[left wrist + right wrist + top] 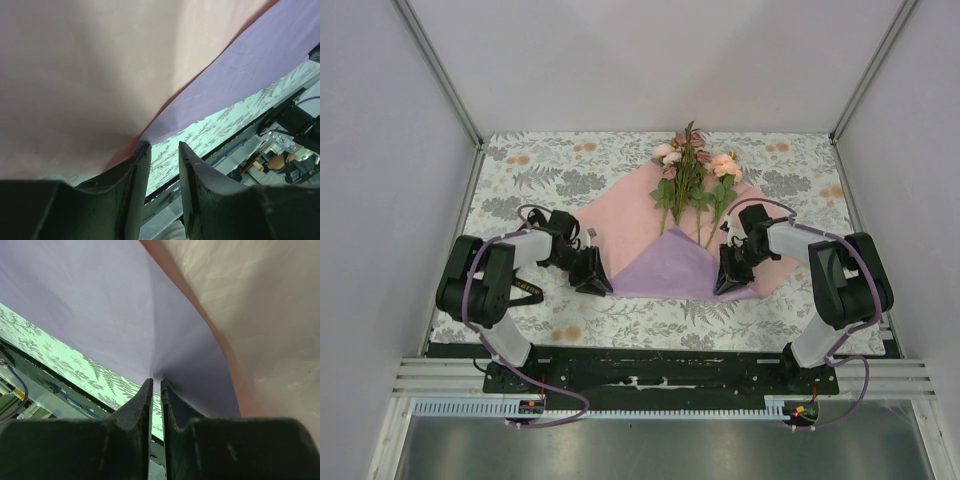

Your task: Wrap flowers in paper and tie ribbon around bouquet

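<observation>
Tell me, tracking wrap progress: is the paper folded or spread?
Partly folded: paper lies pink-side up, near corner turned over showing lilac.

Left pincer [164, 148] jaws apart; right pincer [156, 383] pinched nearly closed.

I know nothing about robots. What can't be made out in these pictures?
Ribbon: seen only in the top view, partly hidden by the left arm.
Flowers: only in the top view, too small for detail; wrist views miss them.
Left end effector: its wrist view leaves unclear whether a fingertip touches the paper edge.
Right end effector: from above, its fingertips are too small for detail.
</observation>
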{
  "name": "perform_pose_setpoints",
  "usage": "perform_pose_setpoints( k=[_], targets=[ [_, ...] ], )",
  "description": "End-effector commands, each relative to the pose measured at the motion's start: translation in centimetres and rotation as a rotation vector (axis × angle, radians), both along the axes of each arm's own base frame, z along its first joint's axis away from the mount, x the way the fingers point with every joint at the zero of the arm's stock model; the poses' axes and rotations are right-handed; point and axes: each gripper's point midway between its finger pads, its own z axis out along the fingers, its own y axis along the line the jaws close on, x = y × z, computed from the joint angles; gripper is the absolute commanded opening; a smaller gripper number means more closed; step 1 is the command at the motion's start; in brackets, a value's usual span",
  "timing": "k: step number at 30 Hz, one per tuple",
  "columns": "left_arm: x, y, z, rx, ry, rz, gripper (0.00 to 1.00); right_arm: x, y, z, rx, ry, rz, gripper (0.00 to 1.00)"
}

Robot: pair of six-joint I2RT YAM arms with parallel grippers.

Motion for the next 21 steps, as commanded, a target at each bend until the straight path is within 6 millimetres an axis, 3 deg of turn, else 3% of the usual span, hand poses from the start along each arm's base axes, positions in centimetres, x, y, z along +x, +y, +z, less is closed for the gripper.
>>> perform_pose_setpoints(
  k=[1, 8, 10, 12, 14, 16, 18, 21],
  targets=[
    [-0.5, 5.9, -3.2, 0.33, -0.012, 0.03, 0.42, 1.0, -0.6, -0.1, -0.044, -0.036, 0.011, 0.19],
    [0.7, 6.9, -1.9, 0.393, -0.074, 0.065, 0.4, 1.0, -0.4, 0.5, -0.029, -0.057, 0.029, 0.18],
    [1.9, 4.9, 0.5, 0.26, -0.177, 0.057, 0.39, 1.2, 0.3, 1.7, 0.021, -0.089, 0.05, 0.19],
    [3.4, 2.5, 4.3, 0.096, -0.342, 0.035, 0.4, 1.2, 1.6, 3.7, 0.096, -0.147, 0.099, 0.22],
    [4.3, 0.3, 8.5, -0.045, -0.52, -0.02, 0.39, 1.1, 3.2, 6.6, 0.209, -0.221, 0.142, 0.26],
    [4.0, -1.9, 11.9, -0.154, -0.625, -0.091, 0.38, 0.8, 4.6, 9.3, 0.306, -0.284, 0.154, 0.29],
    [3.2, -4.2, 13.8, -0.237, -0.657, -0.13, 0.35, 0.3, 6.0, 10.6, 0.354, -0.312, 0.173, 0.3],
    [1.8, -7.9, 13.6, -0.308, -0.607, -0.145, 0.3, -1.0, 8.0, 9.8, 0.375, -0.258, 0.205, 0.29]
  ],
)
